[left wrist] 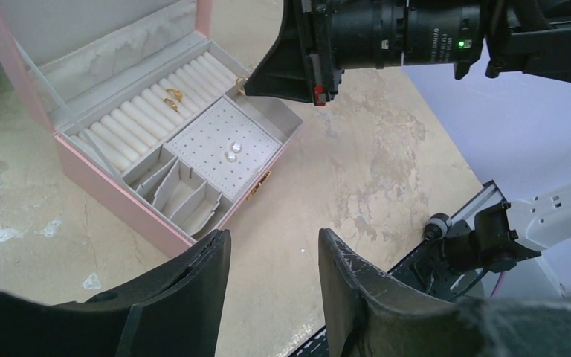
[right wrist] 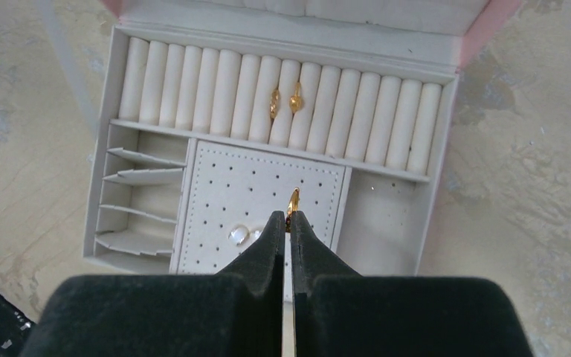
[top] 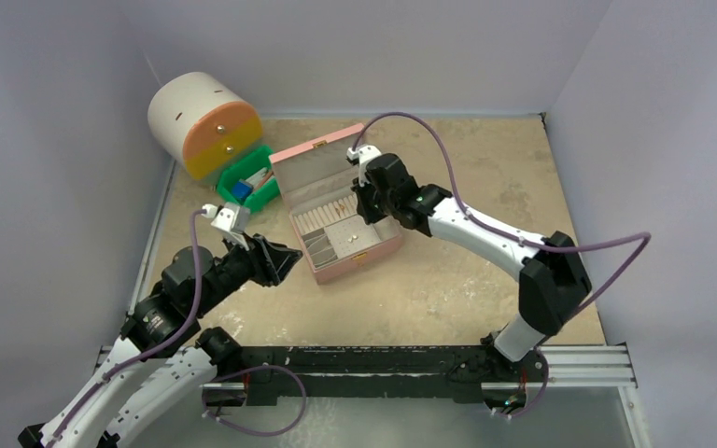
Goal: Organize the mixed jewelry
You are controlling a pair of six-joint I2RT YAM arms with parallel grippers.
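Note:
The pink jewelry box (top: pixel 359 261) lies open in the middle of the table. My right gripper (right wrist: pixel 287 221) hovers over its perforated pad (right wrist: pixel 215 193), shut on a small gold ring (right wrist: pixel 292 201) that stands edge-on between the fingertips. The same ring (left wrist: pixel 242 85) shows under the right gripper in the left wrist view. Two more gold rings (right wrist: pixel 275 103) (right wrist: pixel 296 97) sit tucked in the white ring rolls (right wrist: pixel 193 82). Two clear stud earrings (right wrist: pixel 239 235) rest on the pad. My left gripper (left wrist: pixel 275 242) hangs open and empty over bare table, left of the box's front corner (left wrist: pixel 186 242).
A white and orange round drawer case (top: pixel 203 126) stands at the back left. A green bin (top: pixel 260 191) with small items sits beside it, close to the box lid. The black base rail (top: pixel 383 359) runs along the near edge.

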